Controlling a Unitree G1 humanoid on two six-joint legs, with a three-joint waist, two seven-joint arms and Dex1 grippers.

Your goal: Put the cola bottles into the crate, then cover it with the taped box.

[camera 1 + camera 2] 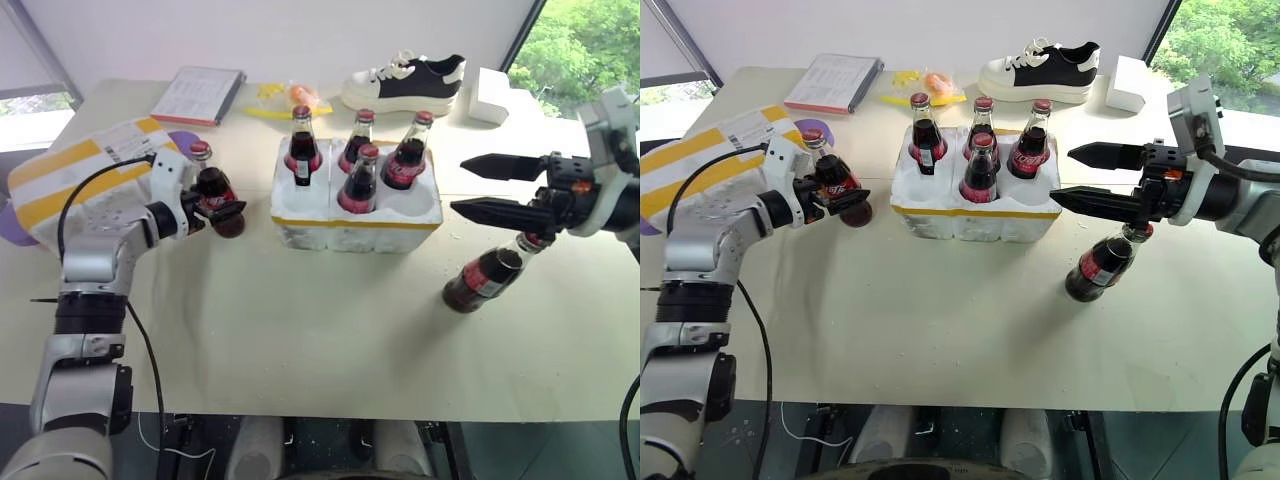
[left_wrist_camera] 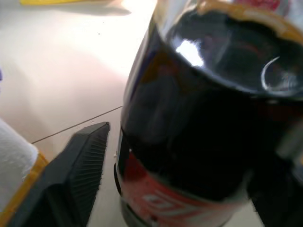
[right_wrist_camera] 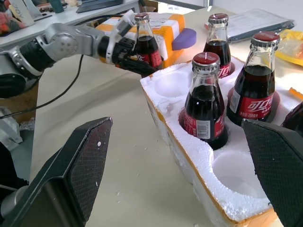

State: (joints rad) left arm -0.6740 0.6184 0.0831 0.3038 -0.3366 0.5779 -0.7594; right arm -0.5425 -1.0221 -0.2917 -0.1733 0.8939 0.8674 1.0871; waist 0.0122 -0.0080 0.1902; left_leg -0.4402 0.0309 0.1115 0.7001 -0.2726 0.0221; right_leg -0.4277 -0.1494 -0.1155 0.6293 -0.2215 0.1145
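Left gripper [image 1: 222, 212]: fingers straddle an upright cola bottle [image 1: 212, 188], closing on its body; firm grip can't be confirmed. Crate [image 1: 356, 225] sits just to its right, four bottles seated, near wells free. Right gripper [image 1: 502, 186] hangs wide open, empty, above the upright sixth bottle [image 1: 484, 279]. Taped box [image 1: 85, 172] waits behind the left arm.

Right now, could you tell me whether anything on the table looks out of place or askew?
One cola bottle stands upright on the table, below the right gripper, outside the crate. Four bottles stand upright in the crate's wells, two wells are empty, and nothing looks spilled.
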